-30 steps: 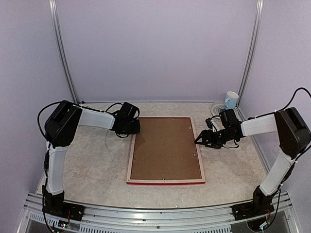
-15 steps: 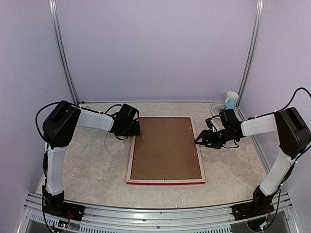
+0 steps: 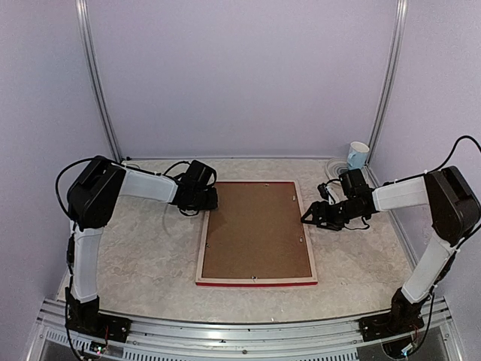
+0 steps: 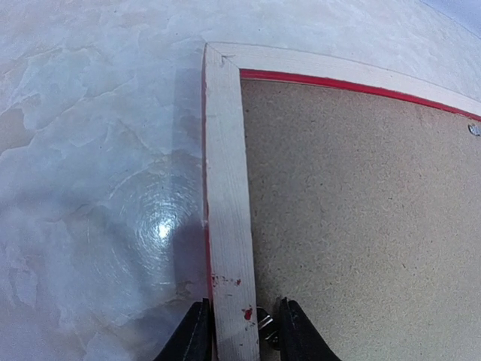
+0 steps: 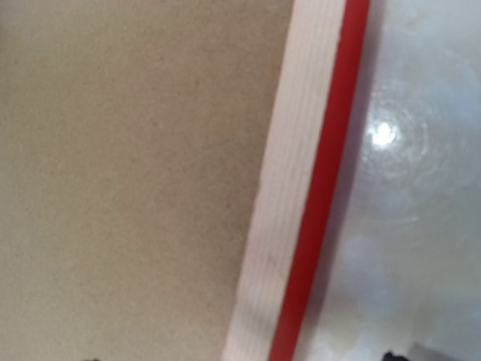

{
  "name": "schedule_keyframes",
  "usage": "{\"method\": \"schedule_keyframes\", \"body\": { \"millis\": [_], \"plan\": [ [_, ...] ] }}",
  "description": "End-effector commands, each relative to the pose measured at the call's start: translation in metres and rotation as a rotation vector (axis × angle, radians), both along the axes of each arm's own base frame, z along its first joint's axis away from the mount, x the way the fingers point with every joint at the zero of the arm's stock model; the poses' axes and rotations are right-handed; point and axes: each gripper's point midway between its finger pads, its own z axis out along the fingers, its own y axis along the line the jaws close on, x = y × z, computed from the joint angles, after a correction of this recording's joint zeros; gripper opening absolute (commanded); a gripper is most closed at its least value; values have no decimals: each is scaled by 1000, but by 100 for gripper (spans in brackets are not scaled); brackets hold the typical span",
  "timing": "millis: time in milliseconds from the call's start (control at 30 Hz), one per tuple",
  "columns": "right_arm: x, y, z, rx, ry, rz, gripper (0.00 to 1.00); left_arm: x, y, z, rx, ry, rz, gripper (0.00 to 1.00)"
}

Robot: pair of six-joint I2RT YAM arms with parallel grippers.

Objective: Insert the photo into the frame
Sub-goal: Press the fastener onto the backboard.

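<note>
The frame (image 3: pixel 201 259) lies face down in the middle of the table, pale wood back up, with a brown backing board (image 3: pixel 255 229) filling it. The photo is hidden. My left gripper (image 3: pixel 213 201) sits at the left rail near the far left corner. In the left wrist view its fingers (image 4: pixel 194 335) stand on either side of the rail (image 4: pixel 225 188), with a small metal tab (image 4: pixel 264 323) caught against the inner finger. My right gripper (image 3: pixel 307 218) hovers over the right rail (image 5: pixel 289 203), jaws wide apart and holding nothing.
A white and blue cup (image 3: pixel 358 155) stands at the back right corner beside coiled cable (image 3: pixel 334 167). Purple walls with metal posts close in the table. Another metal tab (image 4: pixel 473 129) shows on the board's far edge.
The left gripper's jaws have widened a little round the left rail. Neither arm has shifted noticeably, and the frame lies where it was.
</note>
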Motion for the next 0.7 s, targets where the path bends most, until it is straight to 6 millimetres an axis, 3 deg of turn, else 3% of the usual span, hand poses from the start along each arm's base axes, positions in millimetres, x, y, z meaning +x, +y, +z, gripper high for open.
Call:
{"method": "schedule_keyframes", "body": {
  "millis": [0,167,433,667],
  "plan": [
    [3,0,-2,11,2,-2,80,2,-4,-6,3,16,-9,33],
    [3,0,-1,11,3,-2,80,3,-6,-10,1,25,-13,33],
    [3,0,-1,10,1,-1,80,2,-5,-13,10,35,-7,20],
    [3,0,0,13,2,-1,80,3,-4,-10,11,30,-6,18]
  ]
}}
